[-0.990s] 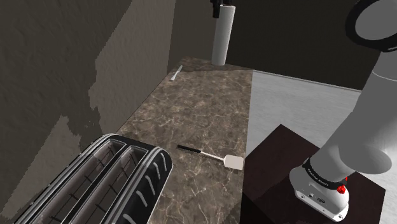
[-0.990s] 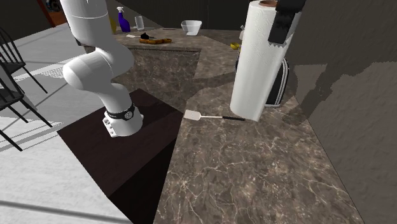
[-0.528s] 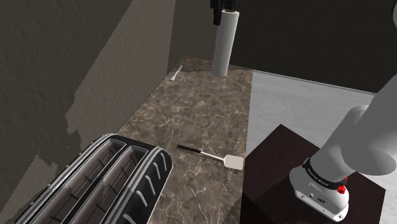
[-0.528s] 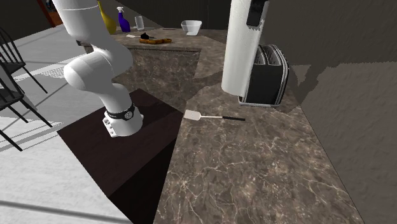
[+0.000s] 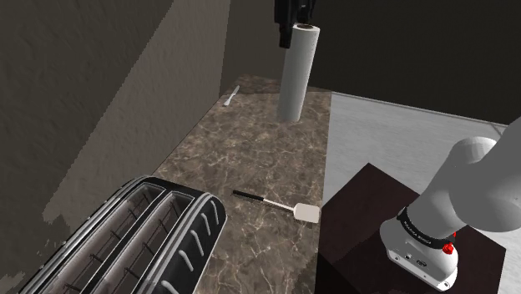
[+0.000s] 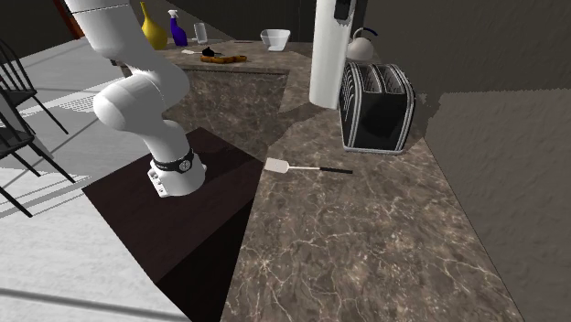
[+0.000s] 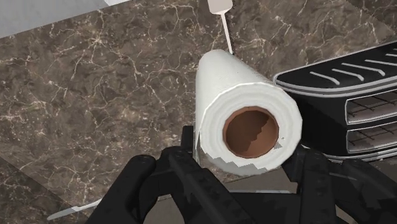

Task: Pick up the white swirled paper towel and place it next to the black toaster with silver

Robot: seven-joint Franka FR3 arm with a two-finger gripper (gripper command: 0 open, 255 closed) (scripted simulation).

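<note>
A white paper towel roll (image 5: 296,71) hangs upright in the air over the brown marble counter (image 5: 259,150), with my black gripper (image 5: 294,12) shut on its top end. In the wrist view the roll (image 7: 245,114) with its brown core sits clasped between my fingers (image 7: 191,153), and the toaster (image 7: 350,95) lies just beside it below. The black toaster with silver trim (image 5: 138,238) stands at the shoulder view's lower left. In the second exterior view the roll (image 6: 328,55) hangs just left of the toaster (image 6: 375,105).
A spatula with a white blade and black handle (image 5: 280,203) lies on the counter near its edge. A small white utensil (image 5: 231,96) lies by the back wall. A far counter holds a bowl (image 6: 274,37) and bottles (image 6: 178,29). My dark stand (image 5: 401,242) is beside the counter.
The gripper has carried the roll away from the back of the counter toward the toaster; in the second exterior view it moved left, uncovering the toaster.
</note>
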